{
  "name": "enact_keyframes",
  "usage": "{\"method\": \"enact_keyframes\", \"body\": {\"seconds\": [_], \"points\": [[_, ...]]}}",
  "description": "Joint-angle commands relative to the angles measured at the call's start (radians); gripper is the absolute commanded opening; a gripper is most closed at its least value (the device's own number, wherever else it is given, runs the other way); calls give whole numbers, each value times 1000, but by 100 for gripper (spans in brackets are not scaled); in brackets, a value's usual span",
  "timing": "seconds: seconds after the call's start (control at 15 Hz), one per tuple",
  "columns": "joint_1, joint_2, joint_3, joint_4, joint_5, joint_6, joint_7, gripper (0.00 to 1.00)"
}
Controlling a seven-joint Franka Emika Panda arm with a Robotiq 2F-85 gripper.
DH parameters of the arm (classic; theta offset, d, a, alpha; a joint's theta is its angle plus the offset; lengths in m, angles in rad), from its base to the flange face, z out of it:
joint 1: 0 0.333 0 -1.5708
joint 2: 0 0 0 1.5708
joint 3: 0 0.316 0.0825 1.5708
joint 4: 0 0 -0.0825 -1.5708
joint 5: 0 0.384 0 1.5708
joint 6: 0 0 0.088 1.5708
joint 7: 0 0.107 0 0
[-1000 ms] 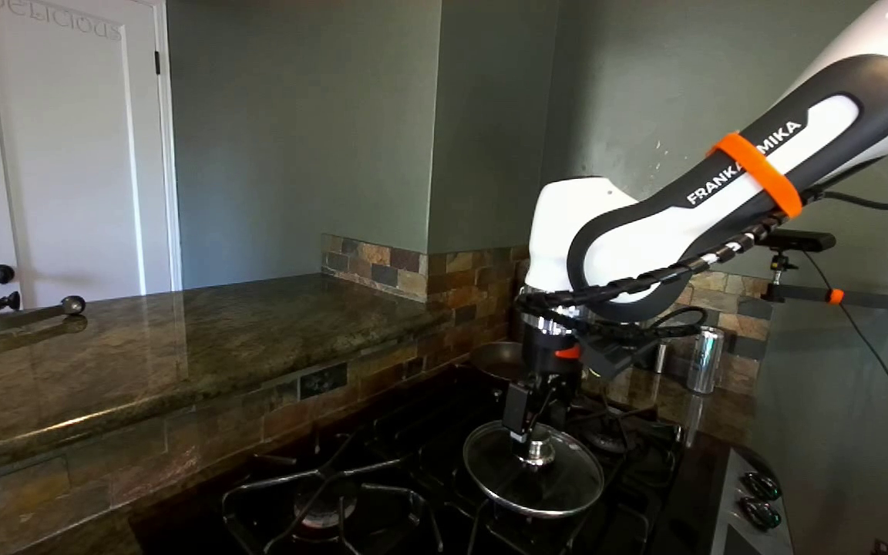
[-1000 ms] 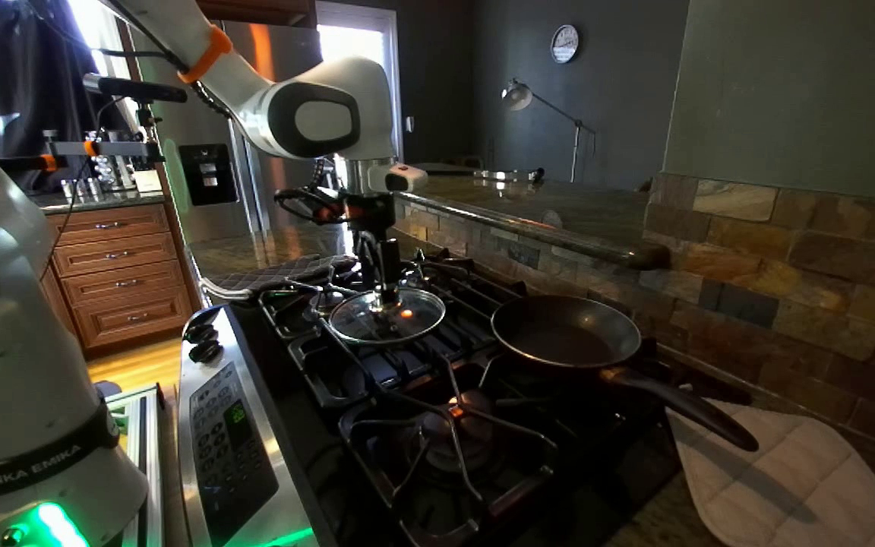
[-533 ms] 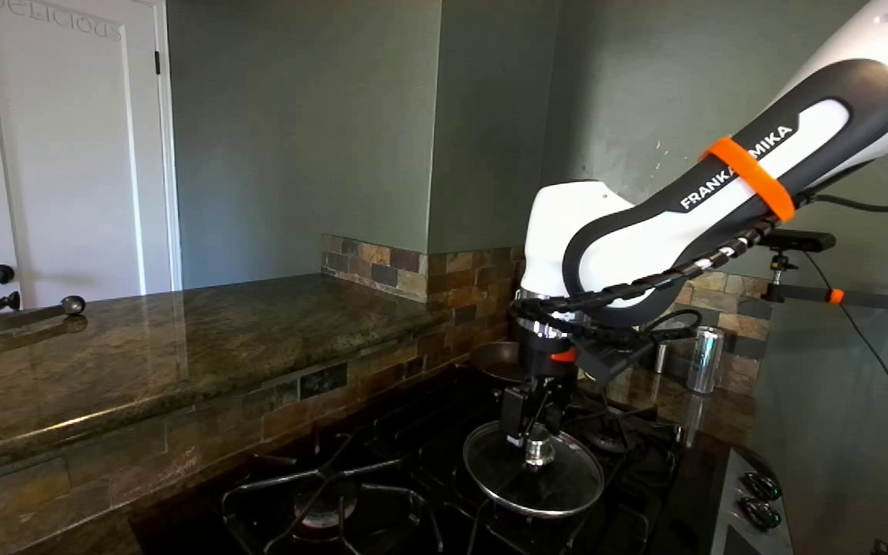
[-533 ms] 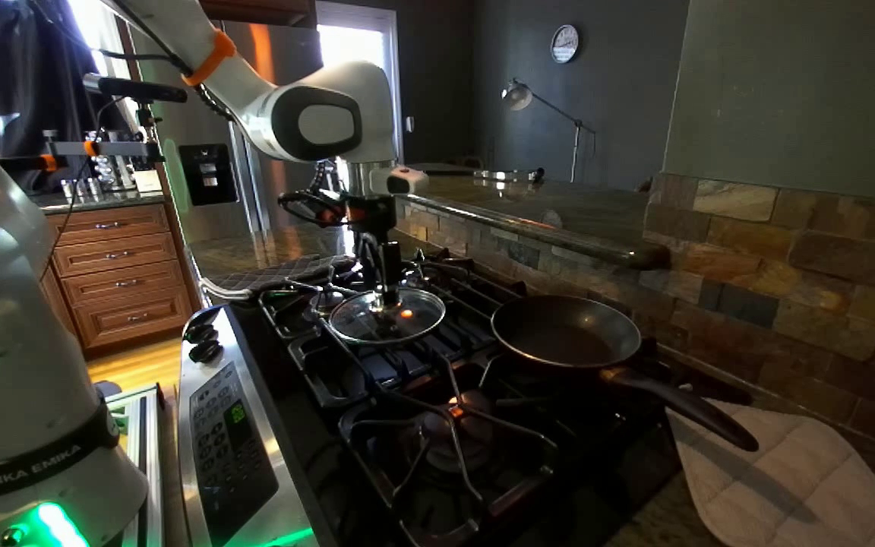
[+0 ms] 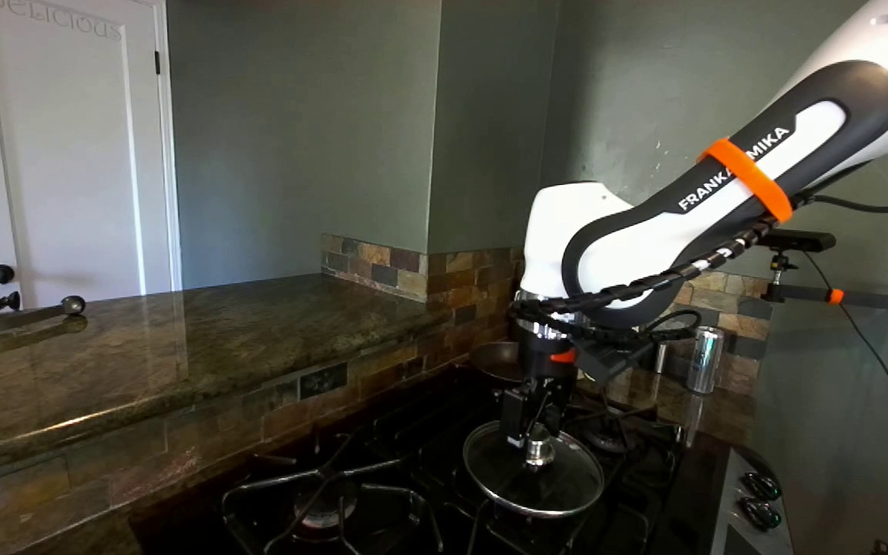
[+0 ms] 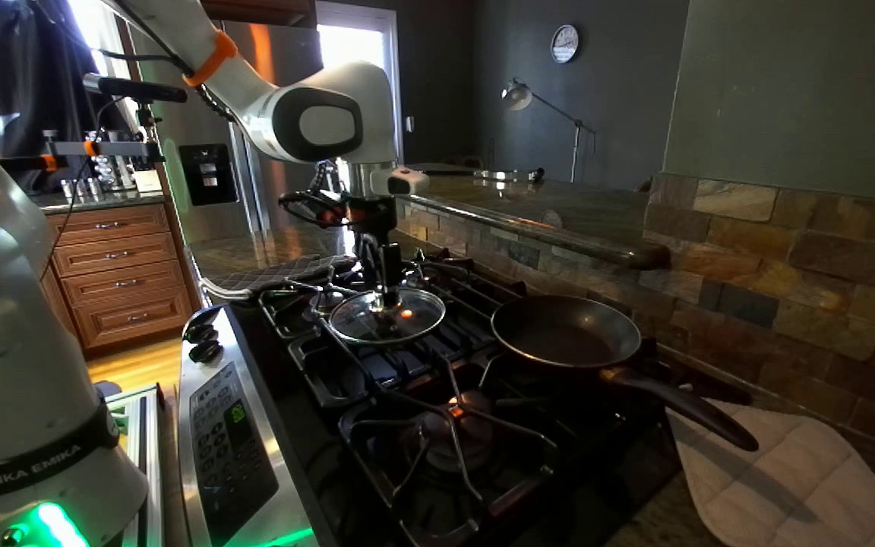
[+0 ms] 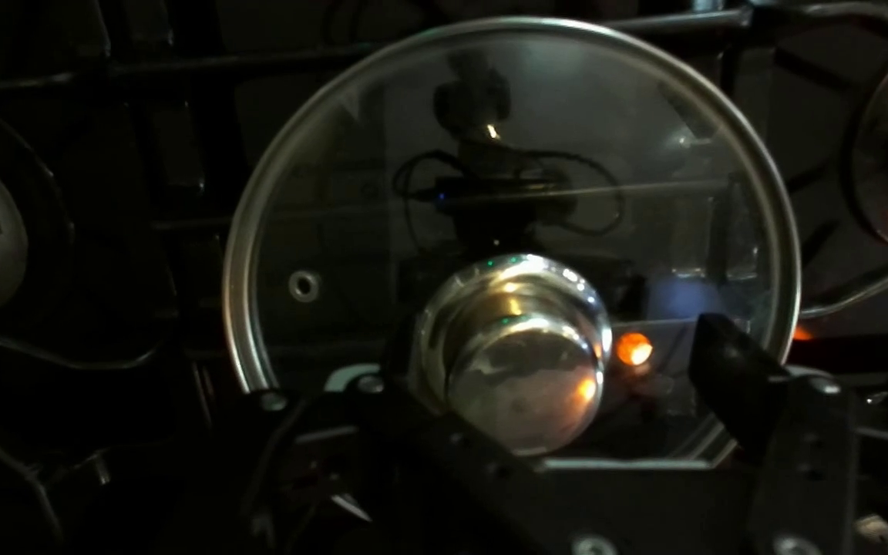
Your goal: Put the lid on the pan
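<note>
Wrist view looks down on the lid (image 7: 506, 208), a clear glass disc in a shiny metal rim (image 7: 240, 266), with a small ringed hole (image 7: 304, 285) and a polished silvery knob (image 7: 525, 385) at its middle; an orange glint (image 7: 634, 349) shows on the glass. It lies flat across the black burner grates (image 5: 278, 482) of the stove (image 5: 694, 493). The gripper (image 7: 558, 339) has its fingers (image 7: 733, 370) set wide apart astride the knob, one just beside it, whether touching cannot be told, the other with a clear gap, so nothing is clamped. Above, in both exterior views, the arm (image 5: 644, 254) reaches down at a slant, then turns to aim the gripper straight down. The dark pan (image 6: 567, 332) sits on the stove by the tiled wall (image 6: 802, 228), apart from the lid, its handle (image 6: 684, 403) ending over a pale cloth (image 6: 787, 479).
</note>
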Motion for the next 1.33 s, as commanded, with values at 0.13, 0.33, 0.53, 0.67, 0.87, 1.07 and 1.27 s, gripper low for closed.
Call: {"method": "enact_keyframes", "body": {"seconds": [0.13,0.33,0.53,0.67,0.87,1.07,1.27], "points": [[-7,8,-2,-1,-3,31,11,89],[-9,10,-1,1,-4,33,13,92],[-8,12,0,3,-3,34,12,65],[-8,13,0,4,-4,35,12,60],[-7,13,1,6,-4,35,11,36],[-9,12,1,9,-8,32,13,23],[-8,3,3,10,-13,22,10,23]]}}
